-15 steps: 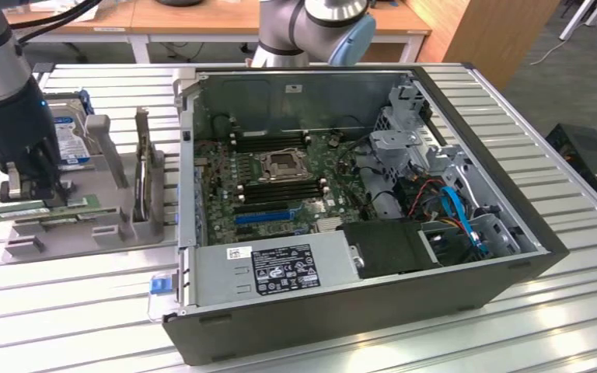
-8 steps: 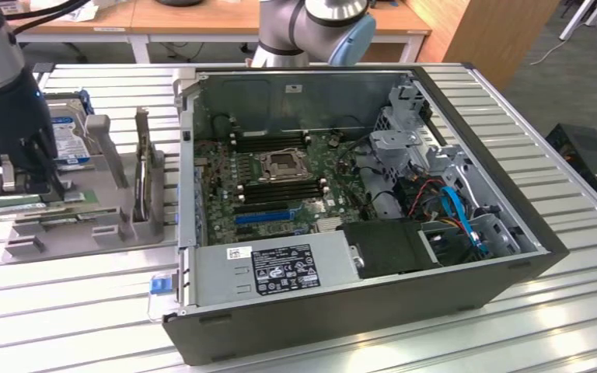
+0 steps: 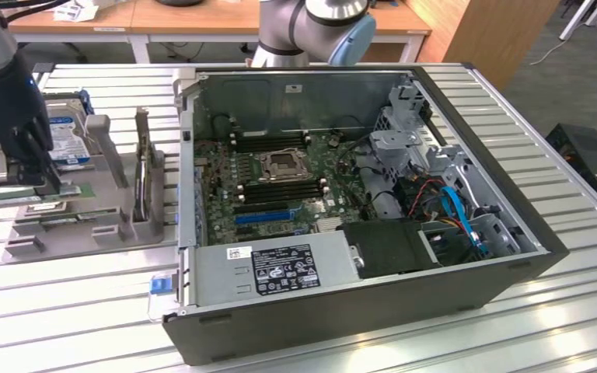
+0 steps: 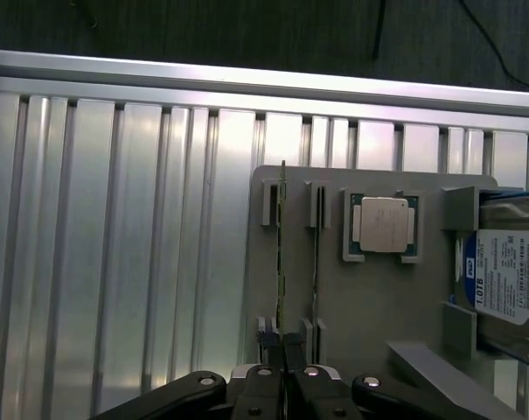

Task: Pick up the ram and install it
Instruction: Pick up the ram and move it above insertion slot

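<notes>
Down at the exterior view's left, the pincer point(image 3: 19, 175) stands low over a grey tray point(image 3: 112, 225) that lies on the slatted metal counter point(image 3: 71, 311), just beside an open computer case point(image 3: 382, 311). The ram point(image 3: 19, 200) is held on edge above the tray's near part, in the pincer. In the wrist view the pincer point(image 4: 284, 376) is narrow: its fingers point(image 4: 266, 378) press in on either side of the ram point(image 4: 281, 254) at one end, with no gap that I can see. The ram's ends are clear of the tray's point(image 4: 369, 306) slotted holders. A second stick point(image 4: 315, 262) stands on edge just beside it, parallel and apart. Past that stick a silver processor point(image 4: 384, 225) lies flat in its own recess, and a hard drive point(image 4: 509, 280) stands at the tray's edge. Inside the case, the motherboard point(image 3: 277, 194) lies well apart from the ram, to the exterior view's right
</notes>
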Controlling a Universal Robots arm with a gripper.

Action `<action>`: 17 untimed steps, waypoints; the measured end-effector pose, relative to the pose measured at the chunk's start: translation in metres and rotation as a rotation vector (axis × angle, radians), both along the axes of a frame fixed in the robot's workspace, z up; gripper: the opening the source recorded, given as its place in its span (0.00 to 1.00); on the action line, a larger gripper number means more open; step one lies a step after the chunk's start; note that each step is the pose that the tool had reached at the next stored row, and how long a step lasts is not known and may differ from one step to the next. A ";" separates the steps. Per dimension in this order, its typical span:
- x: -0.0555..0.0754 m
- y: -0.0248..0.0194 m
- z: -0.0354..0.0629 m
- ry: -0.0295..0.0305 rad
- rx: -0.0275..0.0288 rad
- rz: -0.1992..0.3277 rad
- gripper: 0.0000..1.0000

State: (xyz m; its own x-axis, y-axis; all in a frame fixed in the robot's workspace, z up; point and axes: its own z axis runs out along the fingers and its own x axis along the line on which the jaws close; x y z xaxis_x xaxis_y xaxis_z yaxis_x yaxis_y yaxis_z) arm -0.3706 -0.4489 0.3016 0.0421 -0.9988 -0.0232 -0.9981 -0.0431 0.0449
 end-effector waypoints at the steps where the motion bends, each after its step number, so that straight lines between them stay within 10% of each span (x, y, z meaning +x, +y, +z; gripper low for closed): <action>1: 0.000 0.0000 0.0019 0.0001 -0.0001 0.000 0.13; 17: 0.000 0.0000 0.0266 0.0000 0.0000 -0.005 0.13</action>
